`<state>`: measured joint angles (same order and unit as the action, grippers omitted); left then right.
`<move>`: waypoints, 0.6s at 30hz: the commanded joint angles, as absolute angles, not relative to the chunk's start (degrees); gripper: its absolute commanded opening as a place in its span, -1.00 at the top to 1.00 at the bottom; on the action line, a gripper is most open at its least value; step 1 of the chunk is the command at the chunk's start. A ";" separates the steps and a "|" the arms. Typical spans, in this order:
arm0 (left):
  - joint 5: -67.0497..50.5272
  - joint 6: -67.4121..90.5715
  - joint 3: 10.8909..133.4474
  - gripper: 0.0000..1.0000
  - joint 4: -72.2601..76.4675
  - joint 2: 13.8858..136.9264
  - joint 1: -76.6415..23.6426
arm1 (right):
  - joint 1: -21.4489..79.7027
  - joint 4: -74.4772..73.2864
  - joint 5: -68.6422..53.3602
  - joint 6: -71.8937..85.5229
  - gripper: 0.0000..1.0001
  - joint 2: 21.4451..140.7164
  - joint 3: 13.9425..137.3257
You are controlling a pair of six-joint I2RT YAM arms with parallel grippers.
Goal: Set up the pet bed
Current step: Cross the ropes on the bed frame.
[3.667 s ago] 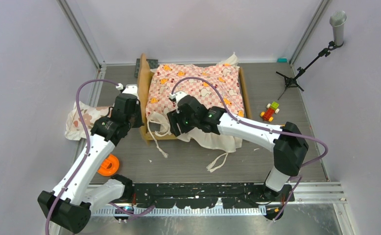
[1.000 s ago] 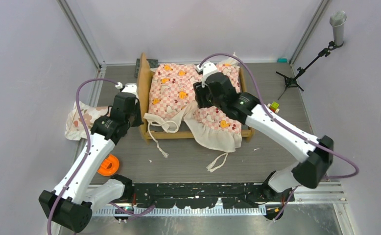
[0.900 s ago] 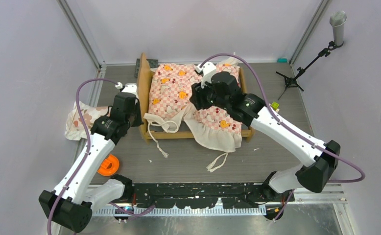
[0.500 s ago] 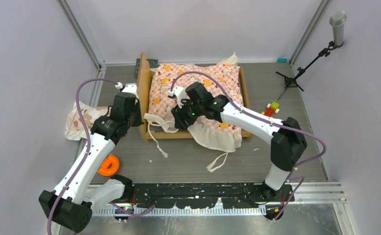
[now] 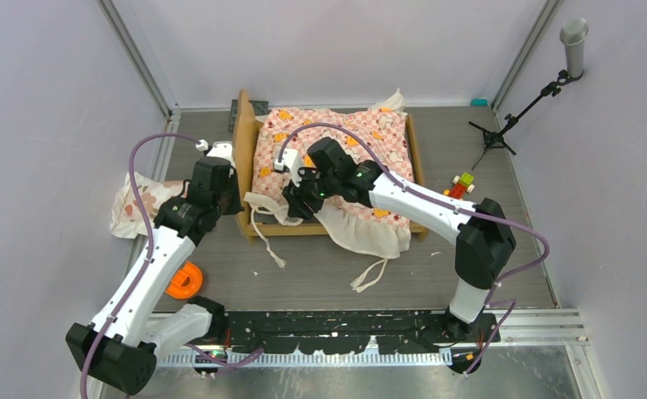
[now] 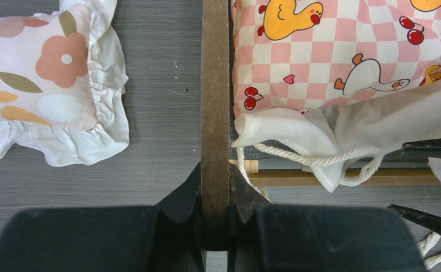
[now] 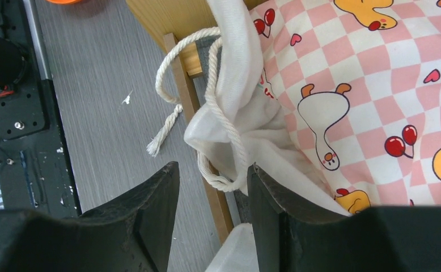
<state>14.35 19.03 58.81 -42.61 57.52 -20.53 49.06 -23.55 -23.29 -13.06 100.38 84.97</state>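
Your left pincer clamps the pet bed by its wooden board, with the pillow left and the checkered sheet right.

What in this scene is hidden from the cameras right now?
Pet bed: overhead, the checkered sheet covers its lying surface.
Floral pillow: overhead, partly behind the left arm; cut by the edge in the left wrist view.
Orange object: overhead, beside the left arm, too small to identify.
Right gripper: overhead, fingers hidden under its own wrist; wrist view leaves contact with the cord unclear.

Sheet on pet bed, pillow left
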 commanded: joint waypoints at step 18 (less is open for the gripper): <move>11.18 20.83 58.73 1.00 -38.88 57.75 -19.59 | 49.30 -20.51 -23.05 -17.21 0.10 106.72 89.50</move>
<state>14.11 19.00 58.81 -42.63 57.47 -20.25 49.06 -22.79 -22.94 -16.60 106.56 86.91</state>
